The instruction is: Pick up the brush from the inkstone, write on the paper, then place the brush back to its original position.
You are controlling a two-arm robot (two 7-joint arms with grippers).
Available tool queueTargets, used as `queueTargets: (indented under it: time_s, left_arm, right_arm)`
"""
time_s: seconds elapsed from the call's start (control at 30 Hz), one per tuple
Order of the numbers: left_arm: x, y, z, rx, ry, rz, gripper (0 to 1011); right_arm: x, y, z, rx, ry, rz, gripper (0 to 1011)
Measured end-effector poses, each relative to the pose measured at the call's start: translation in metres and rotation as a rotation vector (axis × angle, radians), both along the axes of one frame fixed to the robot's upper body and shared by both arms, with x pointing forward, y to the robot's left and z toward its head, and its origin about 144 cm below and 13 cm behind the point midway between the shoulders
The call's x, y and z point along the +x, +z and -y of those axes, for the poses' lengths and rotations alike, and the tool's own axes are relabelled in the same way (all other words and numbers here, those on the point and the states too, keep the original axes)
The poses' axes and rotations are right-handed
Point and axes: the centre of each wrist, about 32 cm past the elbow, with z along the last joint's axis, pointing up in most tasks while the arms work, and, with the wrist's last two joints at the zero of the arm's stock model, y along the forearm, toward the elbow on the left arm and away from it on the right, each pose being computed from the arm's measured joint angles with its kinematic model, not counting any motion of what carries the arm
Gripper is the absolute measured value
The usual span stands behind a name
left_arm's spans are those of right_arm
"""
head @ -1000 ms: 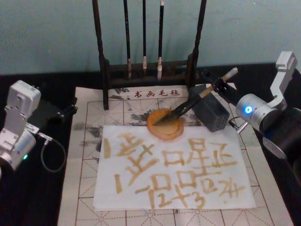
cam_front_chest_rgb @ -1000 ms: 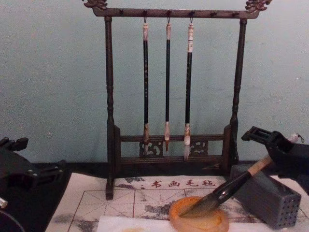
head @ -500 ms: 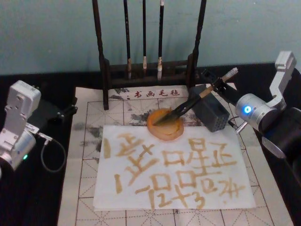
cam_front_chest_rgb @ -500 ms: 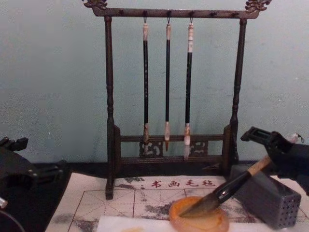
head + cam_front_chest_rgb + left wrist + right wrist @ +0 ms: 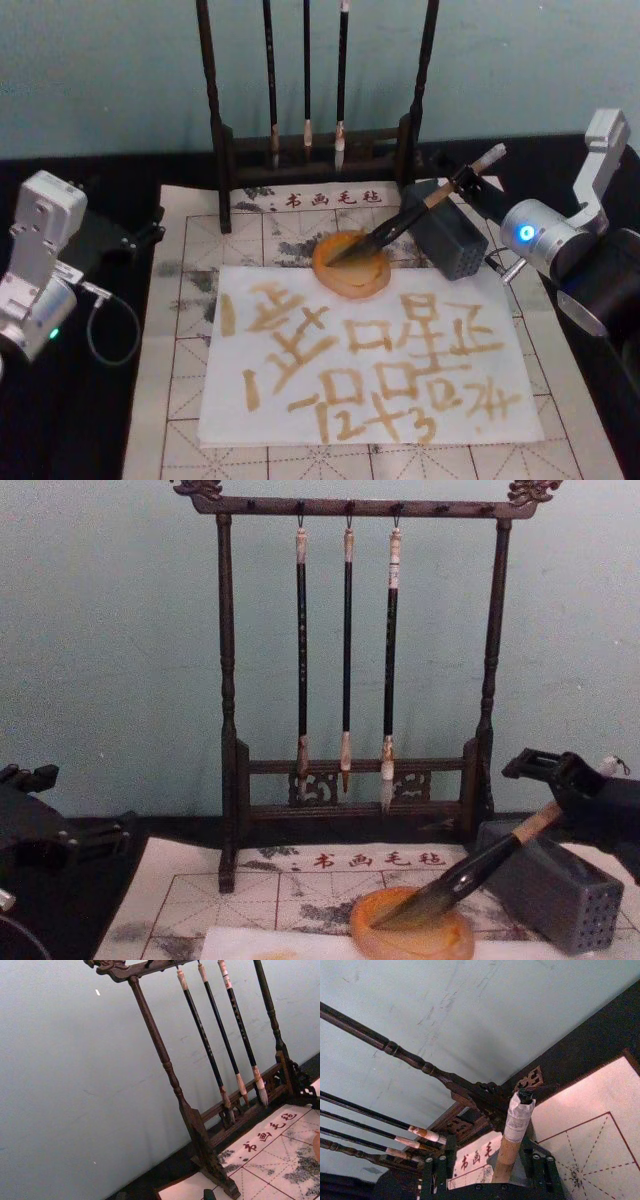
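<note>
The brush [image 5: 400,222] lies slanted, its dark tuft resting in the orange inkstone [image 5: 350,275] and its shaft leaning on a grey block [image 5: 452,242]. My right gripper [image 5: 462,185] is open around the tan upper shaft, with gaps on both sides of the brush [image 5: 516,1120] between the jaws of the right gripper [image 5: 492,1162]. From the side, the brush [image 5: 470,875] slopes down from the right gripper [image 5: 560,795] into the inkstone [image 5: 412,938]. The white paper [image 5: 370,370] in front of the inkstone bears several yellowish characters. My left gripper [image 5: 140,235] is parked at the far left.
A dark wooden rack [image 5: 225,150] with three thin hanging brushes [image 5: 347,660] stands behind the inkstone. A cream grid-lined mat [image 5: 185,330] with red characters lies under the paper. A loose cable [image 5: 110,320] loops beside my left arm.
</note>
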Motion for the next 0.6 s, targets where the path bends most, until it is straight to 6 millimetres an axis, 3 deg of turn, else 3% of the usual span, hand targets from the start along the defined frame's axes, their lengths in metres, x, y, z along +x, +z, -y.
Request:
queueTargets:
  time_s: [0.6]
  left_arm:
    - [0.0000, 0.0000, 0.0000, 0.000, 0.000, 0.000, 1001]
  right_arm:
    - [-0.0001, 0.0001, 0.0002, 0.000, 0.001, 0.000, 249]
